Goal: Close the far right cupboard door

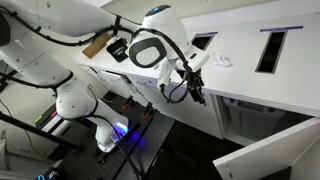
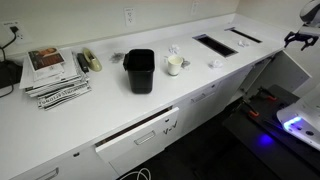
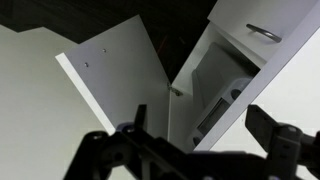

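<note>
The hand [image 3: 195,112] is open and empty; the far right cupboard door [image 3: 112,78] stands open ahead of it. Risk: a glancing push slips off the panel edge, leaving it ajar.

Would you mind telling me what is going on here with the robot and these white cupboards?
The robot is at the white cupboards under the counter. The far right cupboard door, a large flat plain white panel, stands swung wide open, with the cupboard's inside in view beside it. The robot's gripper hovers in front of it with its jaws open, holding nothing and, as far as the wrist view shows, not touching the panel. The door is not yet closed.
</note>
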Controlling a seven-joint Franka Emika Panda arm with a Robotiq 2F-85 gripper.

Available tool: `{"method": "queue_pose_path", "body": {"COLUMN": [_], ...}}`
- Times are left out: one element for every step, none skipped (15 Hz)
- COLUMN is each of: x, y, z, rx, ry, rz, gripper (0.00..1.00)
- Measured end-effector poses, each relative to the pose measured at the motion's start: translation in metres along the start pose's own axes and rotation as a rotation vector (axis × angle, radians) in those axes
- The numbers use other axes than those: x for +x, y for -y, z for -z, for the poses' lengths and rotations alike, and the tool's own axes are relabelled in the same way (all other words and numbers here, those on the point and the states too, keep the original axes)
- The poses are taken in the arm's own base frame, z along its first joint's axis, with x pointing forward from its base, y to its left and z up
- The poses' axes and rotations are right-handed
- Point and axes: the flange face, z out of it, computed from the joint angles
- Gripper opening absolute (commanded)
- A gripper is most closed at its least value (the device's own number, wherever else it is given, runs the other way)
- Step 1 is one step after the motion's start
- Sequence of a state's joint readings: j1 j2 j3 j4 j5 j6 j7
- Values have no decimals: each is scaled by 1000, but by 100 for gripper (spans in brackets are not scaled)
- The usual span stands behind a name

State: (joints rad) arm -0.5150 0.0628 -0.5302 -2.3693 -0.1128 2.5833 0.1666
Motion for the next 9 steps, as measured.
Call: {"method": "queue_pose_path", "body": {"x": [0, 1, 4, 9, 14, 22, 30, 38, 47], "y": [0, -1, -5, -10, -17, -27, -39, -54, -70], "z": [0, -1, -3, -7, -11, -16, -22, -28, -34], "rx": [0, -2, -10, -20, -36, -53, -70, -87, -104], "ry": [0, -7, -17, -26, -28, -29, -30, -32, -34], "rz": [1, -23, -68, -122, -171, -222, -270, -322, -374], "gripper": [100, 100, 100, 100, 100, 100, 100, 100, 100]}}
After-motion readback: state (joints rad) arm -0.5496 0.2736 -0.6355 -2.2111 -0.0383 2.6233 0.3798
